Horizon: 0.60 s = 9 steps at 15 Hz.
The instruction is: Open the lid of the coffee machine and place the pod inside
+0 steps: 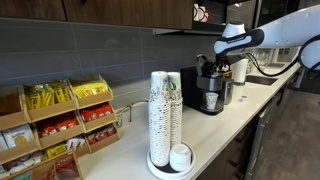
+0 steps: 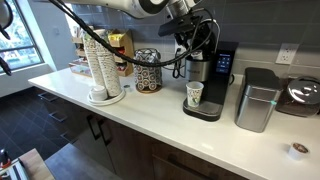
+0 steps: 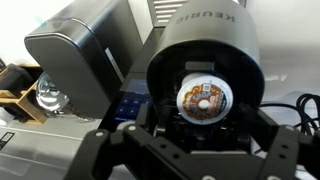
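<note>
The coffee machine (image 2: 208, 75) stands on the counter (image 2: 150, 125) against the wall, with a paper cup (image 2: 194, 95) in its front bay. In the wrist view the front of the brew head appears as a grey dome with lettering. Below it is a dark round opening, and the pod (image 3: 205, 100) sits inside that opening with its printed foil top facing the camera.

The gripper (image 3: 198, 140) hangs just above the machine's head, at 6 o'clock from the pod in the wrist view. Its fingers (image 3: 108, 150) are spread wide on either side of the opening and hold nothing. In an exterior view the gripper (image 2: 193, 38) is at 12 o'clock from the machine.

A silver bin (image 2: 258, 100) stands just beside the machine at its 3 o'clock. A tall stack of paper cups (image 2: 100, 65) is well apart at its 9 o'clock.
</note>
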Motion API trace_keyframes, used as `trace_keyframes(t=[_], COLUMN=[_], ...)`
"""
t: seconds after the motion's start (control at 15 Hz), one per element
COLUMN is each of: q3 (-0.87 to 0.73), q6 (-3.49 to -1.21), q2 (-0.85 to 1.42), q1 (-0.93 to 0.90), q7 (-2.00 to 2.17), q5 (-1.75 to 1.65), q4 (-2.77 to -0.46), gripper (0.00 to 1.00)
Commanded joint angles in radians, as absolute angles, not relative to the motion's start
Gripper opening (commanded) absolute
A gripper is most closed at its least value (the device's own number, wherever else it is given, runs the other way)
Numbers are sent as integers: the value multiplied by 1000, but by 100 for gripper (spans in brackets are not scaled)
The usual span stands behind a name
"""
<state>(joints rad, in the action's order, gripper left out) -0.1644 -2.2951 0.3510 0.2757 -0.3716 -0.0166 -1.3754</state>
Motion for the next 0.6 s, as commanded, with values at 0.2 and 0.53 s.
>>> trace_keyframes(t=[0.2, 0.53], q3=[-158, -179], q6=[-2239, -2167], q2=[337, 322], q1=[295, 292], q7=[-383, -382], q5=[-19, -42], q4=[-1360, -1372], gripper=[100, 100])
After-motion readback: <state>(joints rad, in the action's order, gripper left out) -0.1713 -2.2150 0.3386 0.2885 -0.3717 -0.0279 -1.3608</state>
